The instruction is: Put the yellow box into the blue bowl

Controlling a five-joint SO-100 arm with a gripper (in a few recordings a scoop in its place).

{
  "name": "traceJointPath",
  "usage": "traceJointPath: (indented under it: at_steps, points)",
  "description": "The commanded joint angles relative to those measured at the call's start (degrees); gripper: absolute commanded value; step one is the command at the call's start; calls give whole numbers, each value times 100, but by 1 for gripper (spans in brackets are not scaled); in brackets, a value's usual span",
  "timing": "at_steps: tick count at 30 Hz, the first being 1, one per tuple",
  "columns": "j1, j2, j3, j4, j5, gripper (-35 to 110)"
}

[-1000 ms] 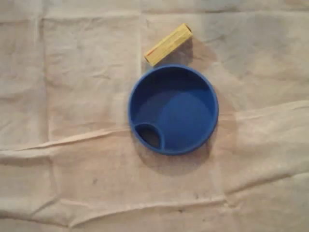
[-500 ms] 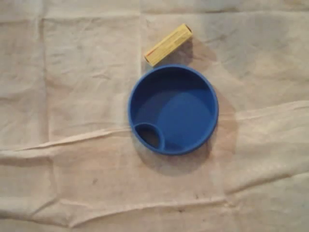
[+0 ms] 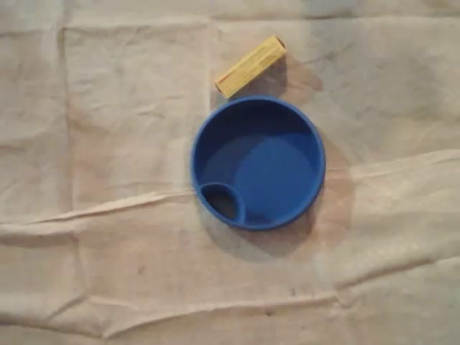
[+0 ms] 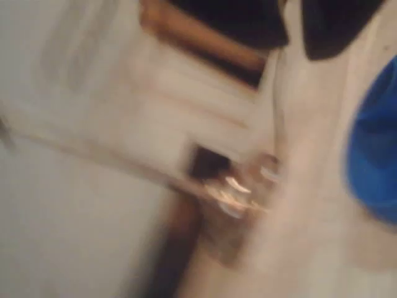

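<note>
Gripper [image 4: 295, 28] opening cannot be told: the wrist view is blurred, with only dark shapes at its top edge. Overhead, left to right: creased cloth [image 3: 108, 144]; yellow box [image 3: 250, 66], lying aslant and ungrasped just beside the rim of the blue bowl [image 3: 273, 169], which sits empty to receive it.

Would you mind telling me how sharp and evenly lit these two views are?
Overhead view: reasonably sharp, warm light; the round blue plastic bowl and the long yellow box each throw a soft shadow rightward onto the creased beige cloth. Wrist view: heavily motion-blurred; the blue patch at its right edge is probably the bowl, the rest too smeared to read.
</note>
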Motion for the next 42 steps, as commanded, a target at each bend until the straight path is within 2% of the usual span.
traceJointPath:
  at_steps: [1,5,19,24,28,36,42]
  points:
    - [53,-896,-413,-44,-870,0]
    - [290,-1450,-439,-35,-1714,0]
    - [2804,-3981,-466,-62,-3718,0]
    - [3287,-4359,-475,-70,-4377,0]
    - [3533,-4377,-475,-316,-4518,3]
    - [3946,-4430,-343,-940,-4597,23]
    - [3973,-5045,-369,-984,-4588,26]
